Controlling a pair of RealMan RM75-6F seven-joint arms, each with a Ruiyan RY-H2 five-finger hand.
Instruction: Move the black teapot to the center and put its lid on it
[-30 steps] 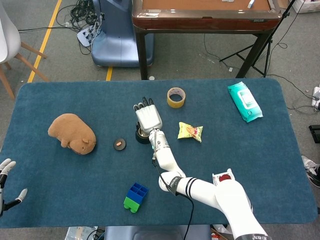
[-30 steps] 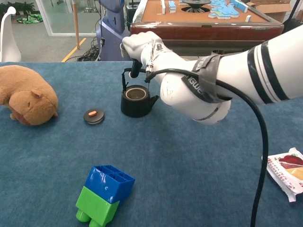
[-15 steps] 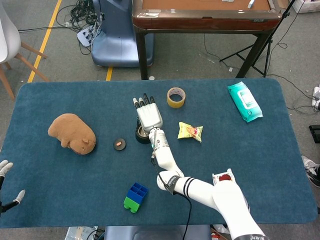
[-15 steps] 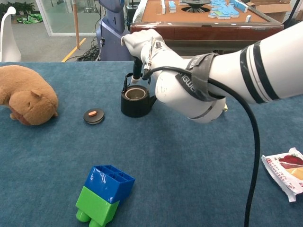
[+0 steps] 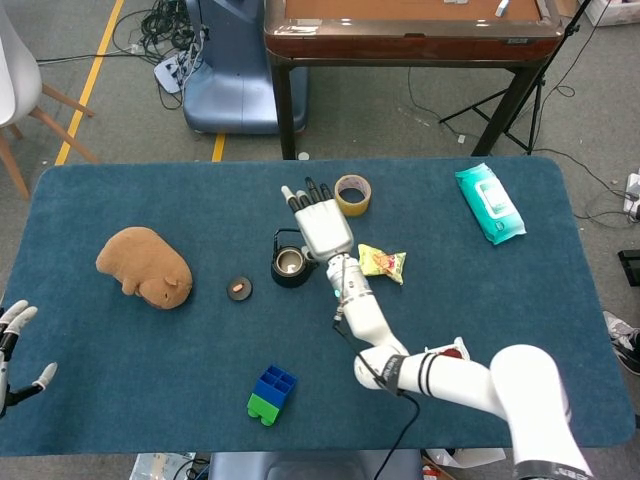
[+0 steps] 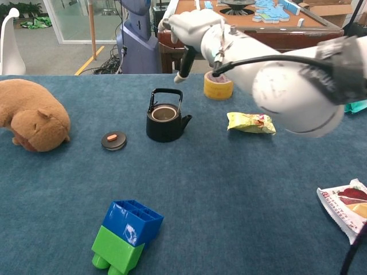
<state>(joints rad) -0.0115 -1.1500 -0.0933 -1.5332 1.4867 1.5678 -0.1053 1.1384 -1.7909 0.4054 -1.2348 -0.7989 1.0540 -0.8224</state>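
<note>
The black teapot (image 5: 290, 266) (image 6: 165, 120) stands upright and uncovered near the table's middle, its handle up. Its flat black lid (image 5: 239, 288) (image 6: 114, 140), with an orange knob, lies on the cloth just to the teapot's left. My right hand (image 5: 322, 222) (image 6: 192, 28) hovers above and to the right of the teapot with fingers extended, holding nothing. My left hand (image 5: 12, 345) shows only at the far left edge of the head view, fingers spread and empty, far from both objects.
A brown plush animal (image 5: 145, 266) (image 6: 31, 122) lies at the left. A tape roll (image 5: 352, 194) and a yellow snack packet (image 5: 381, 262) sit behind and right of the teapot. A blue-green block (image 5: 271, 394) is near the front edge, and a teal wipes pack (image 5: 489, 203) at the far right.
My right hand has let go of the teapot's handle, risen and moved to the right. The teapot stays upright where it was; the lid has not moved.
</note>
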